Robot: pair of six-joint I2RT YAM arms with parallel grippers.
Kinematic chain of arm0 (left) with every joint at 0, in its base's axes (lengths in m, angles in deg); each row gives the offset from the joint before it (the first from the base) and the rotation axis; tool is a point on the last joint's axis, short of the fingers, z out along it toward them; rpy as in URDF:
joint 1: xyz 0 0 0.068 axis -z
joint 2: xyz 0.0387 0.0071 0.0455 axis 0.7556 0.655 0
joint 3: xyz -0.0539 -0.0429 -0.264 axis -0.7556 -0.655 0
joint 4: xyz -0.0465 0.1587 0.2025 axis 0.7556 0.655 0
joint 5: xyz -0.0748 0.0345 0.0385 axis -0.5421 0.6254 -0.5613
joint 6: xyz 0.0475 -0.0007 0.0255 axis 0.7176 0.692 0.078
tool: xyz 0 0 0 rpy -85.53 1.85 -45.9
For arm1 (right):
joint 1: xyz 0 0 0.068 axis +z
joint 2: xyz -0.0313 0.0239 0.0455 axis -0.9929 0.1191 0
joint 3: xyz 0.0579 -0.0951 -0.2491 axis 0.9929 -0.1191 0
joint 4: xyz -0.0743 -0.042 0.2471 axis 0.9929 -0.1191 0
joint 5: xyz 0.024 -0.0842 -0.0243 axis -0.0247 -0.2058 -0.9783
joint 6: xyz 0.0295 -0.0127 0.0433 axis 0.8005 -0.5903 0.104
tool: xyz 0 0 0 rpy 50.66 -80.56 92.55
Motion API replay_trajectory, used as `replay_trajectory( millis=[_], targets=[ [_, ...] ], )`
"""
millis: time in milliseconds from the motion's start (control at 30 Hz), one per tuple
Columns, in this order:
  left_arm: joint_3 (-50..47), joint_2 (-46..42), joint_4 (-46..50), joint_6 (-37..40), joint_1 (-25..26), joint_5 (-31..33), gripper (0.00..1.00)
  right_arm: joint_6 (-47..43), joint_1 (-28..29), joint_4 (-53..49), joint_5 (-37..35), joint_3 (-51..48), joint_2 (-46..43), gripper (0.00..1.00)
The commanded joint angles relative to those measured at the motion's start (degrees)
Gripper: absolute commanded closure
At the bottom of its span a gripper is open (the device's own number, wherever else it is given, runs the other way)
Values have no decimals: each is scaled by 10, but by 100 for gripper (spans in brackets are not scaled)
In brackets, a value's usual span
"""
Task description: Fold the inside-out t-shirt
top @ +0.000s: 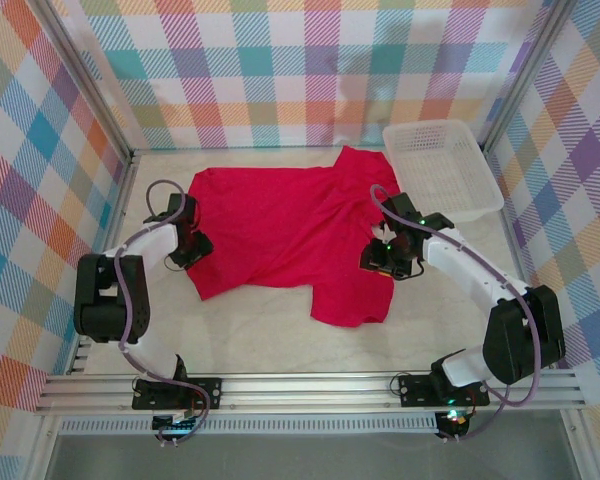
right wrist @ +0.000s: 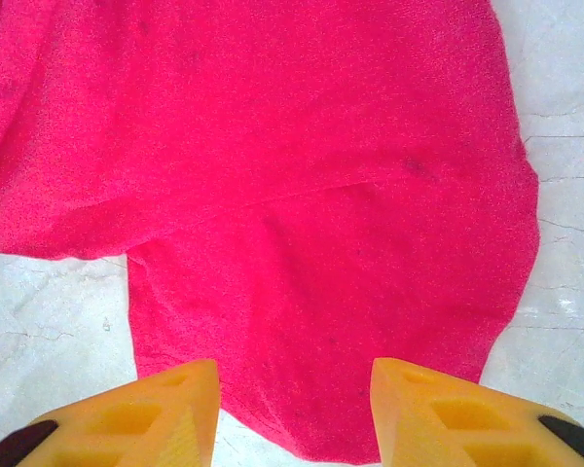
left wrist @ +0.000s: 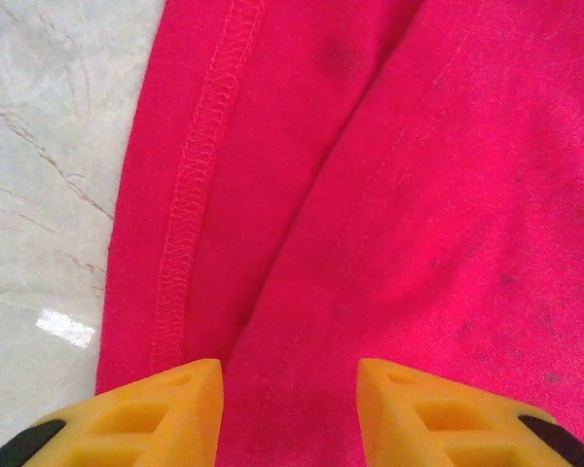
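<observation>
Left pincer (top: 187, 246) is sitting at the 9 o'clock edge of the inside-out t-shirt (top: 280, 225), its yellow fingers (left wrist: 165, 413) standing moderately apart with nothing clamped between them. In the left wrist view that pincer (left wrist: 290, 384) is looking down on the red cloth (left wrist: 419, 195), where a raised overlocked seam (left wrist: 209, 185) is running from 12 towards 7 o'clock beside a soft fold. Pale marbled surface (left wrist: 39, 146) is showing along the 9 o'clock side. Whether the fingertips are touching the fabric cannot be told.

The right pincer (top: 386, 258) is sitting at the shirt's 3 o'clock edge, also parted to a middling width and gripping nothing. In the right wrist view this pincer (right wrist: 294, 384) is framing a rounded flap of the garment (right wrist: 321, 195), whose hem is curving between the two yellow fingers (right wrist: 438, 409). Bare surface (right wrist: 565, 97) is showing at 3 o'clock and at 8 o'clock.

From the top camera the shirt is lying spread over the middle of the surface (top: 280, 345), wide from 9 to 3 o'clock. One part is reaching up towards 1 o'clock and a longer flap (top: 355, 295) is hanging down towards 5 o'clock. A white mesh basket (top: 480, 205) is resting at 2 o'clock, just beside the shirt's upper corner.
</observation>
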Motion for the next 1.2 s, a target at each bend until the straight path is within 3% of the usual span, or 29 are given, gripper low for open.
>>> replay_trajectory(
  millis=[0,333,400,533,633,1033,1167],
  targets=[
    [-12,13,-12,6,-6,7,59,-4,-3,-14,-6,18,1,53],
    [-22,31,-29,3,-7,4,57,-8,-4,-19,-6,34,7,51],
    [-21,30,-30,3,-7,4,60,-8,-4,-20,-5,35,7,52],
    [-13,23,-28,1,-7,0,83,-7,-5,-20,-2,36,7,56],
    [-5,20,-19,2,-6,-2,91,-7,-4,-21,1,36,5,59],
    [6,-18,20,13,-5,18,100,-6,-4,-36,0,31,4,68],
    [12,-58,34,6,-1,15,100,-7,-4,-97,-22,20,-6,63]
  ],
)
